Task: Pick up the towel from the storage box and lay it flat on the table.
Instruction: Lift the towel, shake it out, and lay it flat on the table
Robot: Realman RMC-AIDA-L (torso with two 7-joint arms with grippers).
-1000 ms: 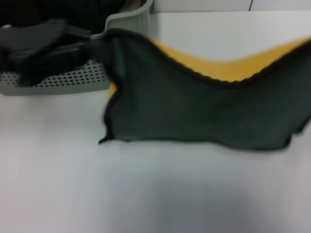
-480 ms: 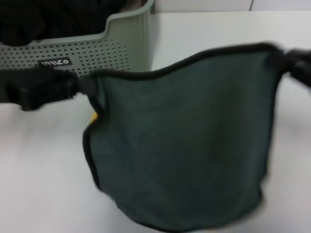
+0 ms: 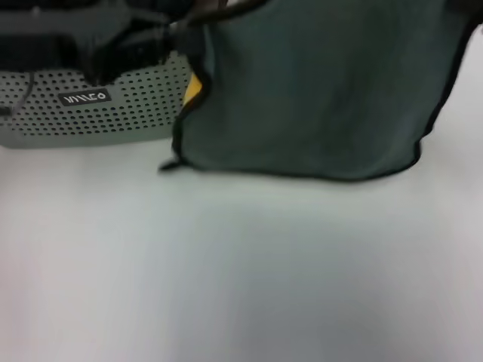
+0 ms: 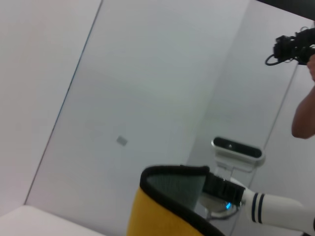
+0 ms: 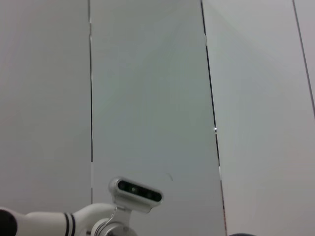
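The towel (image 3: 317, 90) hangs spread out above the table (image 3: 241, 271), teal face toward the head camera. Its top edge is cut off by the frame and its bottom hem is just over the tabletop. A yellow sliver (image 3: 194, 87) shows at its left edge. My left gripper (image 3: 183, 34) is shut on the upper left corner, in front of the storage box (image 3: 45, 121). In the left wrist view the towel's yellow face (image 4: 157, 216) fills the bottom. My right gripper (image 4: 216, 186) is shut on the far corner there.
The storage box with its black label (image 3: 84, 97) stands at the back left, its top hidden by my left arm. White tabletop stretches in front of the towel. A person's hand with a camera (image 4: 295, 46) shows against the wall panels.
Both grippers have carried the towel up and away. Its top edge has left the head view, and its bottom hem now shows.
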